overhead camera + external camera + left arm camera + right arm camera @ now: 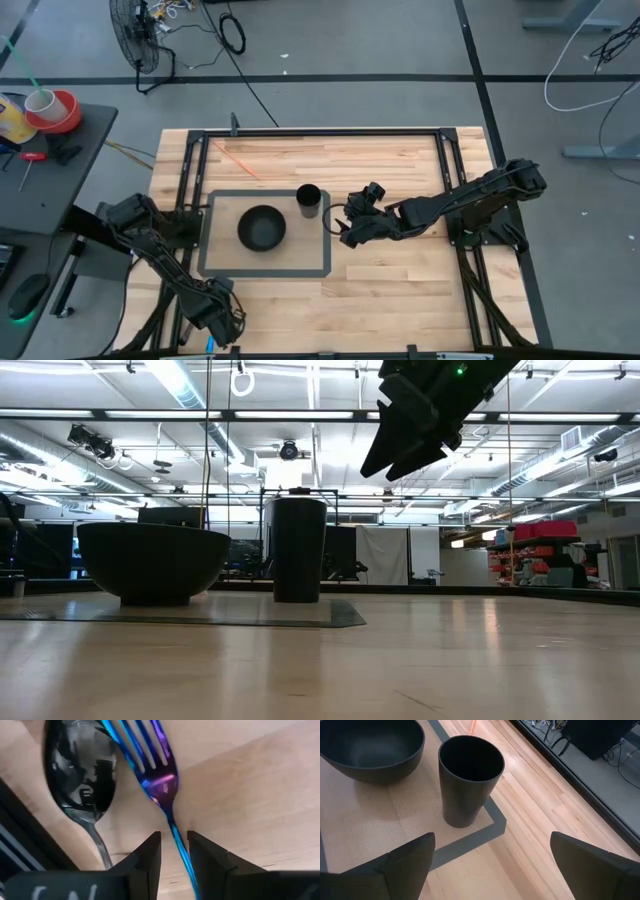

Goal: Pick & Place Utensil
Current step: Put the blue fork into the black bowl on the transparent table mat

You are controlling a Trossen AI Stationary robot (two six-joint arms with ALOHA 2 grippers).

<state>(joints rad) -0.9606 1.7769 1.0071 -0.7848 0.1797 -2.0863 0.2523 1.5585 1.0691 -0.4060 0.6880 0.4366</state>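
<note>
Two utensils lie side by side on the table (400,290) at our left gripper (174,851): a fork (157,780) with a blue-violet sheen and a dark spoon (82,770). We log the left gripper low at the table's near left corner, its fingers (147,857) narrowly parted on either side of the fork's thin handle; we cannot tell whether they touch it. One mat (315,268) with a grey border sits left of centre, bearing one dark bowl (261,228) and one upright dark cup (308,200) at the mat's far right corner, bowl and cup close but apart. Our right gripper (490,865) hangs above the wood just right of the mat, near the cup, fingers (402,865) spread wide and holding nothing. Beyond the table we note a fan (135,40) and cables on the floor.
</note>
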